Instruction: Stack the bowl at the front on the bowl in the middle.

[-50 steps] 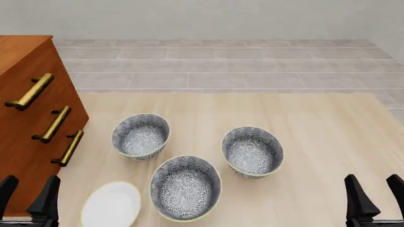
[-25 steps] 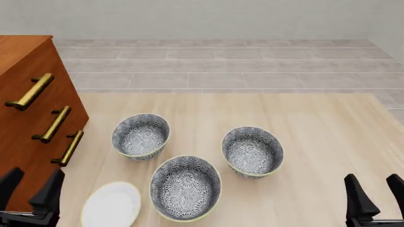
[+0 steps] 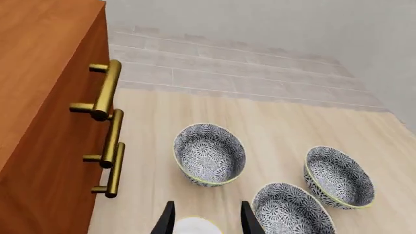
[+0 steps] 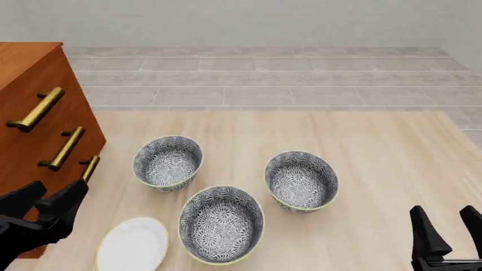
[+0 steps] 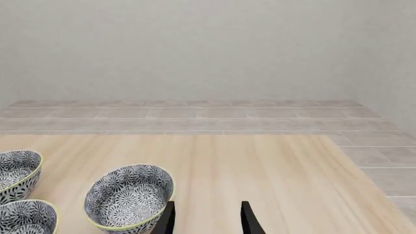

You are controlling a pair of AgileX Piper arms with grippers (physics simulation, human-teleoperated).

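Left gripper [image 4: 47, 196] has moved up and rightward in the front view since half a second ago, now tilted and sitting at lower left, overlapping the lower corner of the wooden cabinet [image 4: 34, 130]; nothing else changed place. Its fingers [image 4: 69, 195] are spread, holding nothing. Right gripper [image 4: 448, 228] is at the lower right corner of the frame, fingers spread too, empty, well apart from all bowls.

The bowl at the front [image 4: 221, 224] sits on the counter [image 4: 391, 169] at lower centre, upright, untouched. The bowl in the middle [image 4: 301, 180] is up and to the right of it, just beside; whether the rims touch cannot be told. A third bowl [image 4: 168, 162] sits to the upper left of the front one, near the cabinet. White plate [image 4: 132, 244] lies flat at lower left, just beside the front bowl and near the left gripper.

Left wrist view: all three bowls visible, plate edge [image 3: 195, 225] between the fingertips at the bottom edge, brass drawer handles [image 3: 107, 90] on the left side. Right wrist view: middle bowl [image 5: 130, 196] just beside the left fingertip at the bottom.
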